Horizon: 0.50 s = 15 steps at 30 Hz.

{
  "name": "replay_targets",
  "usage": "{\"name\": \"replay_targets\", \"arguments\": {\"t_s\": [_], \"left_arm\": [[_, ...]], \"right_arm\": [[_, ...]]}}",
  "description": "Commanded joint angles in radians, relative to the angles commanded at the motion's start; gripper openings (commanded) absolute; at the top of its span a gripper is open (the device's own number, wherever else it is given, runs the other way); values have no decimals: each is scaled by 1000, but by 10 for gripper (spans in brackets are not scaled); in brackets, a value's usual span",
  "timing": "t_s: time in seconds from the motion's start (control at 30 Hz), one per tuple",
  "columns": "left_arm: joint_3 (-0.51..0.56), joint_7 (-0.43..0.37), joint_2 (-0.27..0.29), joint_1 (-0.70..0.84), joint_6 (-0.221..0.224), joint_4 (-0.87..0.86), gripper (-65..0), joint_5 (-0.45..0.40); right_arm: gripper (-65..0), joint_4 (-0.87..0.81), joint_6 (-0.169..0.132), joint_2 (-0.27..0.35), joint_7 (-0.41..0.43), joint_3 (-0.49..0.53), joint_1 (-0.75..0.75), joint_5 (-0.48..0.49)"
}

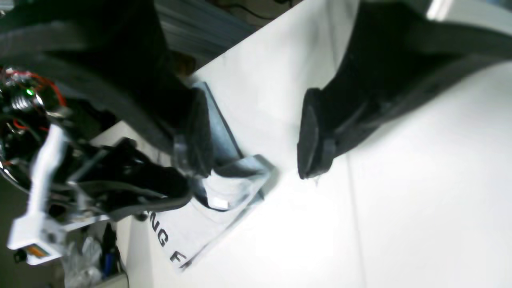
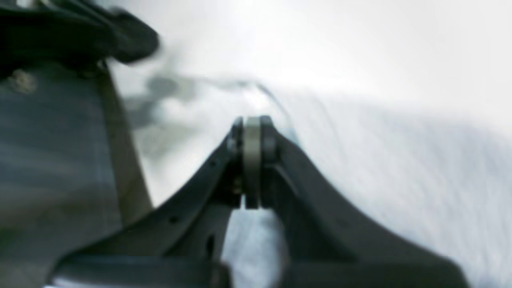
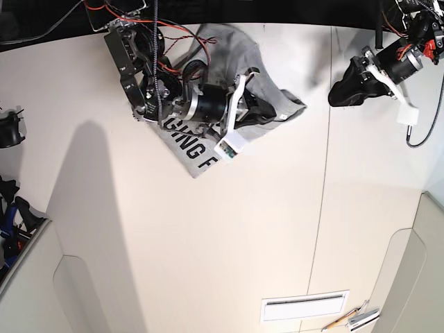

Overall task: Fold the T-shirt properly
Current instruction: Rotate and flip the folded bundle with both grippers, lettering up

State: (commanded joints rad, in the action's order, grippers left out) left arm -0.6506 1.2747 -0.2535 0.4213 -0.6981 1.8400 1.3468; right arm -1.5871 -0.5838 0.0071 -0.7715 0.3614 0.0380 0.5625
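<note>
The heather-grey T-shirt lies bunched at the far side of the white table, with black block letters showing on its near flap. My right gripper is over the shirt's right edge. In the blurred right wrist view the gripper is shut on a thin fold of the grey cloth. My left gripper hovers over bare table to the right of the shirt, apart from it. In the left wrist view it is open and empty, and the lettered shirt lies beyond it.
The table's far edge runs just behind the shirt. A seam crosses the tabletop from far to near. A slotted vent and small tools sit near the front right. Dark clutter lines the left side.
</note>
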Motion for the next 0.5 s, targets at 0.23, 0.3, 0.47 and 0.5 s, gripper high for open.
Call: {"name": "replay_targets", "arguments": {"t_s": [0.23,0.3,0.47,0.5], "left_arm": [[-18,122,-35,38,0,149,-488,137],[29,122,-34,56,0,254,-515,137],[239,85,-34,50,0,340,-575,7],[288,65,-35,49,0,340,-590,-42]], "right_arm": [[-650,-43,1,-21,46,-36,6,-98],[-650,-43,5,-21,80,-90,13,-145],[-650,-42,5,-21,78,-264,70,-145],[-650,-41,5,-21,78,-296,79,-145]]}}
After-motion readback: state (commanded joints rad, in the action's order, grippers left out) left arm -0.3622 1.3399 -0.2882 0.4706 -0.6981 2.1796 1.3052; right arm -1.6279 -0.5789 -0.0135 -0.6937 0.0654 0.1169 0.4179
